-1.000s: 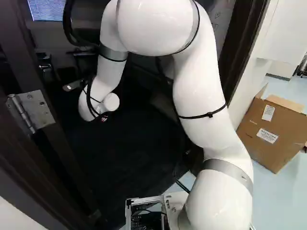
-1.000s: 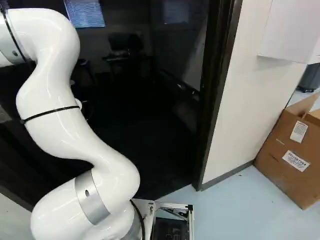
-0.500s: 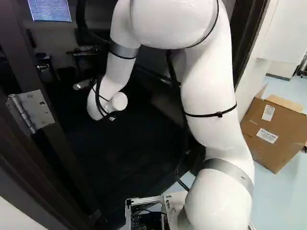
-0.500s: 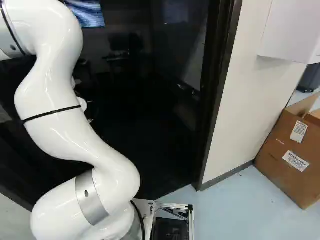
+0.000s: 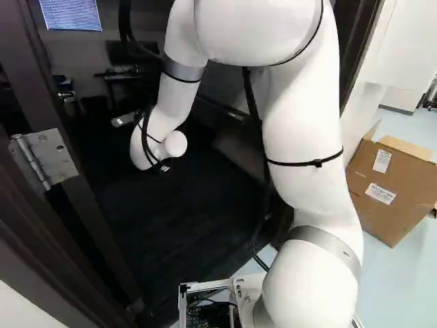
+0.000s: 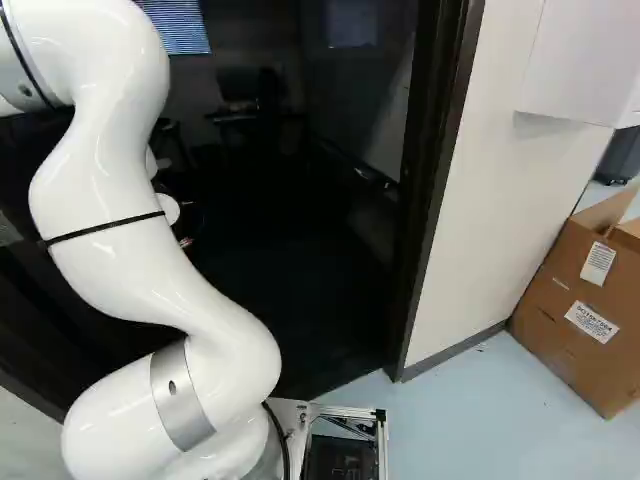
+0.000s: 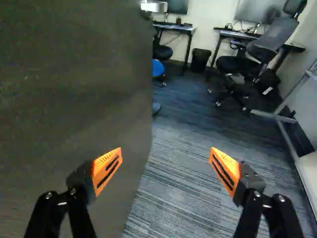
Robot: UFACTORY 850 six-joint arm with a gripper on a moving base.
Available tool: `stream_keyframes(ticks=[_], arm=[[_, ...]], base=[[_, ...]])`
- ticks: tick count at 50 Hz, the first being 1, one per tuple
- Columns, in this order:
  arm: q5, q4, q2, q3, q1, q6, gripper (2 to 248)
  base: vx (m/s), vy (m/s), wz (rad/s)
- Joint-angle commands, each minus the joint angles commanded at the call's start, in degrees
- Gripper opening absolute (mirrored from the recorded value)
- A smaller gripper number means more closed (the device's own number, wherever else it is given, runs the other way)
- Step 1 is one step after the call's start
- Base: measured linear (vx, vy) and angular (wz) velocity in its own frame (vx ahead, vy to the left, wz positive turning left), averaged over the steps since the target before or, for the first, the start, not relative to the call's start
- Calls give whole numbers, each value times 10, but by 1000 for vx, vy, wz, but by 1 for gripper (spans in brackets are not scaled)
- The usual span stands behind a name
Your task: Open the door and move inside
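In the wrist view the door point(image 7: 74, 89) is a broad dark panel beside and beyond one finger, with a silver handle point(image 7: 154, 6) near its far edge. The gripper point(image 7: 166, 166) stands open, nothing between its orange pads. Carpet shows beyond, past the door's edge. A metal hinge point(image 5: 44, 160) is on the dark upright at the left of the left base view. My white wrist point(image 5: 153, 147) reaches through the doorway there and hides the gripper. The right base view shows the dark door frame point(image 6: 425, 200) right of the arm.
Inside are desks point(image 7: 181, 28), an office chair point(image 7: 262, 44), a black bin point(image 7: 200, 59) and a metal-framed stand point(image 7: 282, 119). Outside, a white wall point(image 6: 490, 190) adjoins the door frame, and a cardboard box point(image 6: 580, 310) stands on the pale floor.
The base has not moved. My wrist and upper arm have shifted toward the right of the left base view; in the right base view the wrist shows slightly farther right beside the arm.
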Motion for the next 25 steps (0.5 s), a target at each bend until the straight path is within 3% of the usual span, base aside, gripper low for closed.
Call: stream_keyframes(ticks=[25], arm=[[0,0,0,0,0,0,247]], base=[[0,0,0]])
